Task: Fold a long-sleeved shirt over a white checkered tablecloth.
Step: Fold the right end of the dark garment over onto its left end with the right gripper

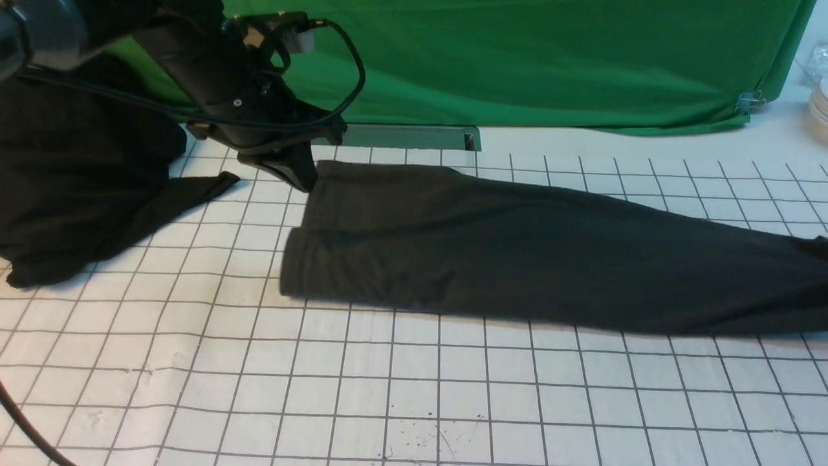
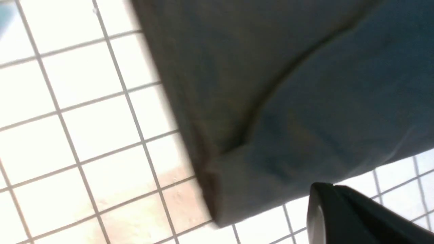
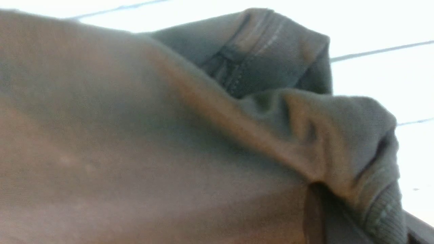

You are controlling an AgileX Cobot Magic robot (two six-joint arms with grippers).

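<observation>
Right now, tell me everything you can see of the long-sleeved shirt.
The long-sleeved shirt is dark charcoal-olive, a matte knit. It lies flat on the white checkered tablecloth, folded into a long band with a lengthwise fold line, running from centre-left out past the front view's right edge. No print shows. The shut left gripper sits beside its far left corner. In the right wrist view the cloth is bunched, showing a ribbed edge and a stitched seam.

the long-sleeved shirt [image 3: 135, 135] fills the view, its ribbed, stitched edge bunched into folds, the white checkered tablecloth [image 3: 373, 27] bright behind.
</observation>
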